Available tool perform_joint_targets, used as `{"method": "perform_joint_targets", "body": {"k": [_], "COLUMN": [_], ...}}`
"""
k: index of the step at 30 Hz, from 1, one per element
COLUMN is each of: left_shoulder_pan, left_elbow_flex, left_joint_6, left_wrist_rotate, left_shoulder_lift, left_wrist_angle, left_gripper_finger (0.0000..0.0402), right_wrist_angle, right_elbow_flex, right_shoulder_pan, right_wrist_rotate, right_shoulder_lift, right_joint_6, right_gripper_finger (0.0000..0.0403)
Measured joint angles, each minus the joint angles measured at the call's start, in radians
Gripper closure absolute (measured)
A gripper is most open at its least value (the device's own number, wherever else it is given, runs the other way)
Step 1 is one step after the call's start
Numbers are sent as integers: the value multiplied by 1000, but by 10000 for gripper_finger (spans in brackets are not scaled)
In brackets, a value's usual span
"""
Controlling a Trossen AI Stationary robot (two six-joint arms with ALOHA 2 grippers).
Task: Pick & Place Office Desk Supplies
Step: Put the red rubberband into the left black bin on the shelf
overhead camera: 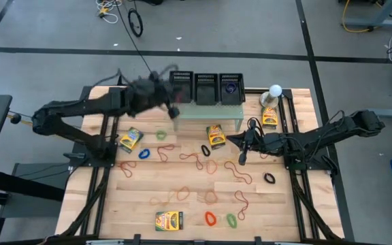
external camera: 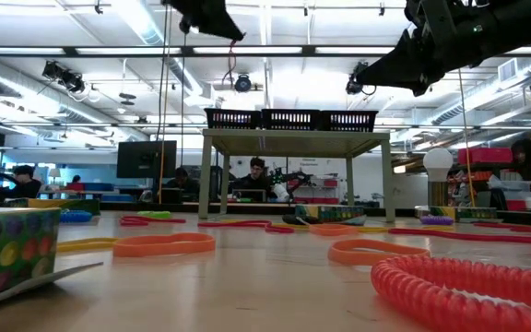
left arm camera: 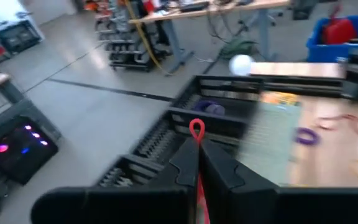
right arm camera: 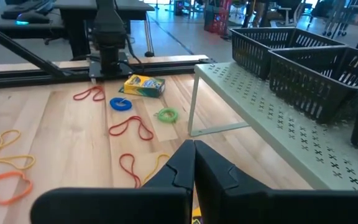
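Looking down from the high view, I see my left gripper [overhead camera: 173,109] raised near the three black mesh baskets [overhead camera: 206,87] on the pale green perforated stand [overhead camera: 213,110], just off the leftmost basket. In the left wrist view its fingers are pinching a thin red rubber-band loop [left arm camera: 196,130], which pokes up between the tips and trails down between them. The picture is smeared, so I can only say the loop seems to hang over the basket rims rather than inside one.

My right gripper [overhead camera: 242,158] hangs over the wooden table [overhead camera: 182,184] in front of the stand, beside a small yellow-and-green printed cardboard box [overhead camera: 216,135]. In the right wrist view its fingers [right arm camera: 180,167] are pressed together, and a sliver of yellow shows below them; I cannot tell what it is.

The remaining rubber-band loops [overhead camera: 203,163], red, orange, green, blue and black, lie scattered across the tabletop. A second printed box [overhead camera: 131,139] lies near the left arm's base, a third [overhead camera: 169,220] at the near edge, and a fourth [overhead camera: 270,119] stands by the white ball-topped object [overhead camera: 275,90].
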Motion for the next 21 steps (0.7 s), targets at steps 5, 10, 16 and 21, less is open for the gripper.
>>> {"method": "perform_joint_targets", "body": {"k": [5, 10, 16, 21], "left_shoulder_pan": [173, 276, 311, 309], "left_elbow_flex": [1, 1, 1, 3], "left_joint_6": [-6, -3, -37, -36], "left_wrist_rotate": [126, 244, 262, 264], "left_shoulder_lift": [38, 109, 179, 188], "left_wrist_angle": [34, 80, 71, 31], "left_gripper_finger": [389, 389, 380, 339], "right_wrist_angle": [0, -1, -1, -1], "right_elbow_flex": [0, 0, 0, 0], "right_shoulder_pan": [0, 0, 0, -2], "right_wrist_rotate": [0, 0, 0, 0], "right_shoulder_lift": [0, 0, 0, 0], "right_joint_6": [-2, -2, -2, -2], "right_gripper_finger": [392, 392, 392, 392]}}
